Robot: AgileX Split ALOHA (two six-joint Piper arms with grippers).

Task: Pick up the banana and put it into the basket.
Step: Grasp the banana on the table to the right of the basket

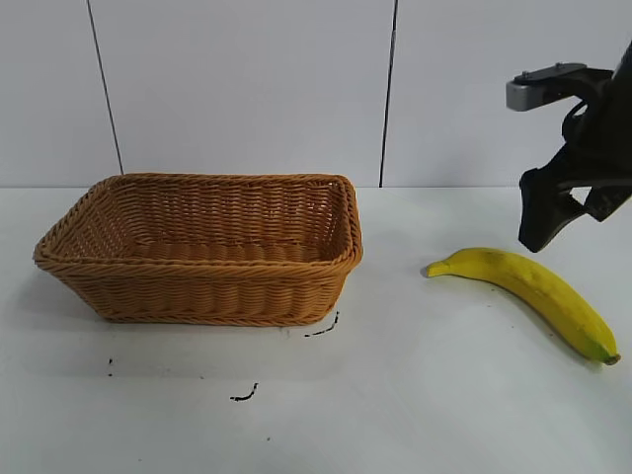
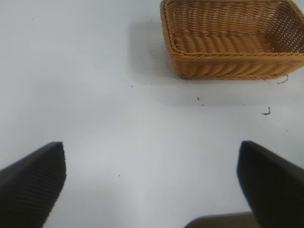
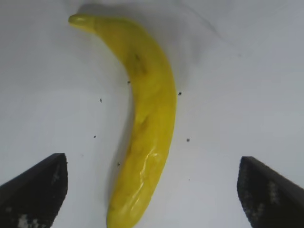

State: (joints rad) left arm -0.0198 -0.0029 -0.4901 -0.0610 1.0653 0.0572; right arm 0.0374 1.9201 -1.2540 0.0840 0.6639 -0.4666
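Note:
The yellow banana (image 1: 528, 286) lies flat on the white table at the right, greenish tip toward the basket, dark end toward the front right. It also shows in the right wrist view (image 3: 145, 123). The tan woven basket (image 1: 202, 247) stands empty at the left middle, and shows in the left wrist view (image 2: 232, 40). My right gripper (image 1: 553, 222) hangs open just above and behind the banana; in its wrist view the banana runs between the spread fingers, untouched by them (image 3: 152, 190). My left gripper (image 2: 152, 185) is open and empty over bare table, out of the exterior view.
A few small black marks (image 1: 247, 393) dot the table in front of the basket. A white panelled wall (image 1: 296, 89) stands behind the table.

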